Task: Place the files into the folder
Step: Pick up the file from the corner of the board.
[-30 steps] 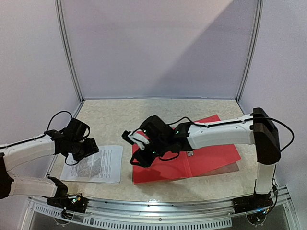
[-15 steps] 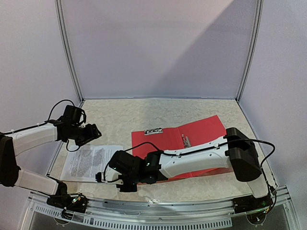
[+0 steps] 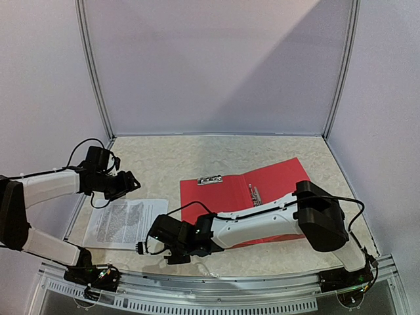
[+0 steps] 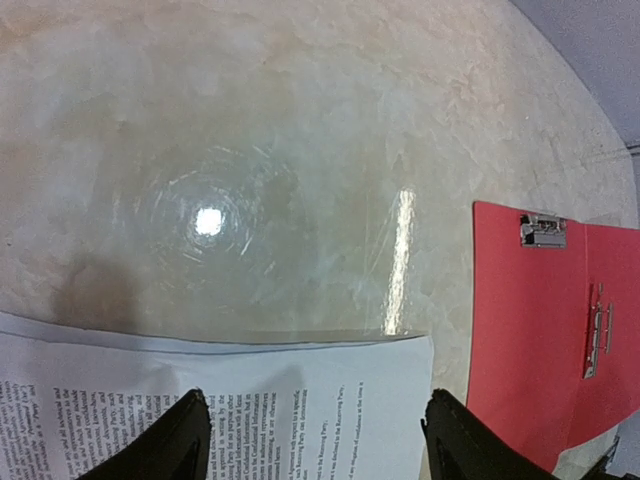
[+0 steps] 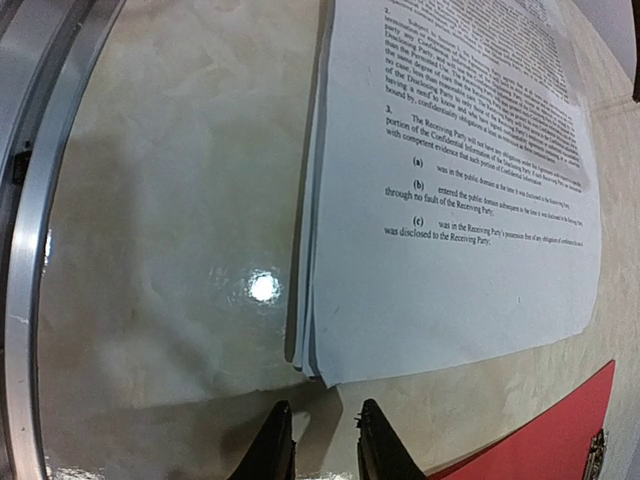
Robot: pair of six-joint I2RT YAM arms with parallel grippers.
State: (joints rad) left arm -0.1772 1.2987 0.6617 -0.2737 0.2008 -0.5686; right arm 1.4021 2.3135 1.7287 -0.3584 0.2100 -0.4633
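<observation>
R tool low at files corner; folder open flat.
R tool was nearly closed w/ slim gap, nothing in it, just short of stack's near corner on surface. L tool hung wide open, empty, over files' far edge. Red folder lay just beside files, not touching.

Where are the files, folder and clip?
files (image 3: pixel 128 223): top view, middle of the top sheet.
folder (image 3: pixel 220 195): top view, bare part of the left cover.
clip (image 4: pixel 542 230): left wrist view, metal plate at the cover's far edge.
</observation>
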